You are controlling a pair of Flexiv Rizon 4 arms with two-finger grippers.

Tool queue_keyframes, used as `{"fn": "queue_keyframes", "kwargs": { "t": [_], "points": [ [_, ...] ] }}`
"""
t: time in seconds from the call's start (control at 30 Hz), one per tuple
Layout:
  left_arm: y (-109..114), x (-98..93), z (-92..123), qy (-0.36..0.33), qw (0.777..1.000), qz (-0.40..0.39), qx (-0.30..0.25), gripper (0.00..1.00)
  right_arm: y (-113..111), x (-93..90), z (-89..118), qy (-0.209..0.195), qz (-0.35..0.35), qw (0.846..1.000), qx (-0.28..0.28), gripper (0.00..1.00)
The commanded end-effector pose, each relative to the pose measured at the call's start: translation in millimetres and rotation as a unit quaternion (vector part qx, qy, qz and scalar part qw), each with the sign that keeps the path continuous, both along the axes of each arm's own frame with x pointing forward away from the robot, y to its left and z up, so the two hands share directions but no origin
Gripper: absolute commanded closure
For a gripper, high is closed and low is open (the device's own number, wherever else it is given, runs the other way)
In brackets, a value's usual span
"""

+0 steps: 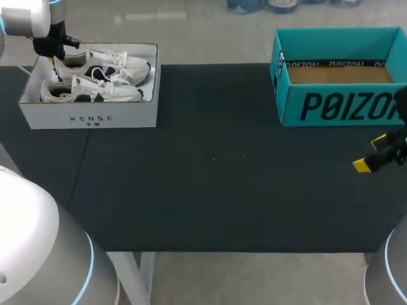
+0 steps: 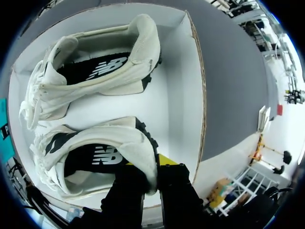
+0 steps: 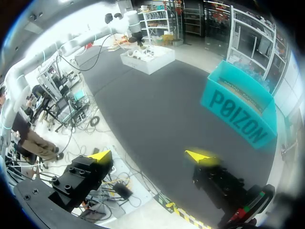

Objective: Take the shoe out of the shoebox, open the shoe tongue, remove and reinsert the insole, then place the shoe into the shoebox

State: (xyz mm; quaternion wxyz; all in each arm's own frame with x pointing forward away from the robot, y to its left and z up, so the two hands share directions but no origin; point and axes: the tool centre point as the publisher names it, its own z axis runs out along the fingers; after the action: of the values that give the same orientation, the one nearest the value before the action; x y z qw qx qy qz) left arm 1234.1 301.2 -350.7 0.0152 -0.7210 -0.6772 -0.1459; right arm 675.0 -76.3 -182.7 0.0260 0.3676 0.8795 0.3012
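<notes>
Two boxes stand on the dark table (image 1: 210, 178): a teal shoebox (image 1: 337, 105) at the right and a white box (image 1: 89, 117) at the far left, which holds both trainers. The shoe (image 2: 95, 157) nearer the left gripper (image 2: 147, 168) looks light, soft in the upper and firmer at the padded heel collar. That gripper pinches the collar, one finger inside and one outside; the toe may sag. A second shoe (image 2: 90, 71) lies beside it. Near the teal shoebox, the right gripper (image 3: 150, 156) hangs wide open, empty.
</notes>
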Motion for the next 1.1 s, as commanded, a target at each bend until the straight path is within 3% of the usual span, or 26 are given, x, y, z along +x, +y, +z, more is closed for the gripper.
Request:
{"fn": "queue_keyframes", "kwargs": {
  "t": [0.03, 0.2, 0.23, 0.27, 0.3, 0.57, 0.73, 0.9, 1.1],
  "points": [
    [1.8, 6.3, -9.0, 0.004, 1.0, 0.001, -0.003, 1.0, -0.3, -5.1, -0.9, -0.004, -0.003, 1.0, 0.0, 0.0],
    [1.6, 4.5, -11.9, 0.002, 1.0, -0.001, -0.007, 1.0, -0.3, -5.1, -0.9, -0.004, -0.003, 1.0, 0.0, 0.0],
    [2.0, 3.6, -11.4, 0.003, 1.0, -0.003, -0.01, 0.75, -0.3, -5.1, -0.9, -0.004, -0.003, 1.0, 0.0, 0.0],
    [2.5, 2.9, -10.4, 0.003, 1.0, -0.003, -0.01, 0.31, -0.3, -5.1, -0.9, -0.004, -0.003, 1.0, 0.0, 0.0],
    [2.9, 2.5, -9.3, 0.001, 1.0, -0.002, -0.01, 0.0, -0.3, -5.1, -0.9, -0.004, -0.003, 1.0, 0.0, 0.0],
    [6.7, -1.8, 14.4, -0.02, 0.999, 0.013, -0.027, 0.0, -0.3, -5.1, -0.9, -0.004, -0.003, 1.0, 0.0, 0.0],
    [4.2, -9.6, 44.3, -0.038, 0.997, 0.022, -0.056, 0.0, -0.3, -5.1, -0.9, -0.004, -0.003, 1.0, 0.0, 0.0],
    [-2.2, -27.5, 76.6, -0.057, 0.994, 0.032, -0.084, 0.0, -0.3, -5.1, -0.9, -0.004, -0.003, 1.0, 0.0, 0.0],
    [-5.2, -58.3, 97.2, -0.063, 0.993, 0.044, -0.086, 0.0, -0.3, -5.1, -0.9, -0.004, -0.003, 1.0, 0.0, 0.0]
  ]
}}
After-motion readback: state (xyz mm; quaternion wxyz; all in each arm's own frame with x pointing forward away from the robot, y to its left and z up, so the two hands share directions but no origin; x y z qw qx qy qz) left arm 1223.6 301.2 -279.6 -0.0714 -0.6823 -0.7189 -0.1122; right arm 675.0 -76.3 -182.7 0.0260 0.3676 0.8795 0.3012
